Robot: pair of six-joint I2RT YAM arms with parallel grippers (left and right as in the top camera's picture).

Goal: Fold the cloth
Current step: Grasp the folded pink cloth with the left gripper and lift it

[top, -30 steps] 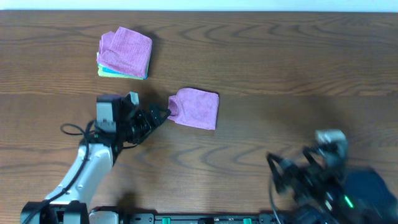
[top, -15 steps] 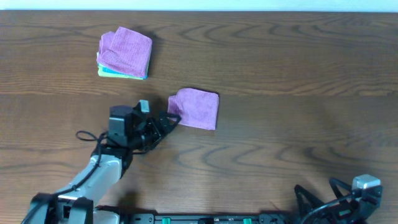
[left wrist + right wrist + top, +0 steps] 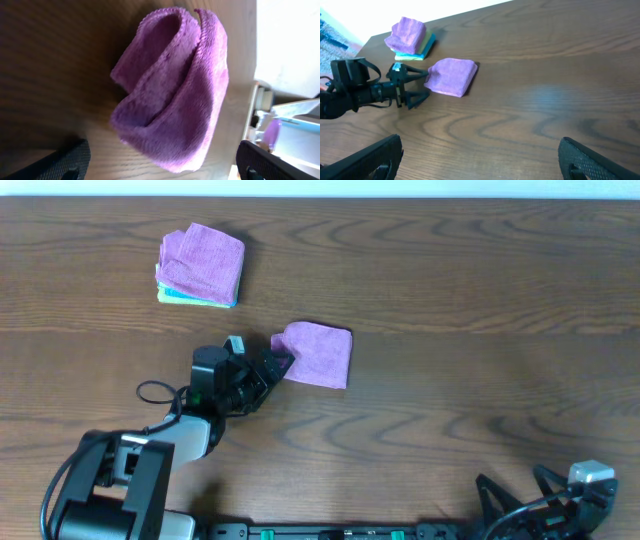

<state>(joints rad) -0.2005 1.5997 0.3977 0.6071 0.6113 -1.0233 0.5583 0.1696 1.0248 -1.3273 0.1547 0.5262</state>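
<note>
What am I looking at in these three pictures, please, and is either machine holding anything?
These show two robot arms at a wooden table. One picture looks down from above; the other two come from cameras on each arm's wrist, so the dark shapes at their bottom corners are that arm's own fingers. On the table lie a loosely folded purple cloth and, further back, a pile of cloths. The left gripper is open with its tips at the cloth's edge, not clamped on it. The right gripper is open too, at the table's near edge, far from the cloth, holding nothing.
</note>
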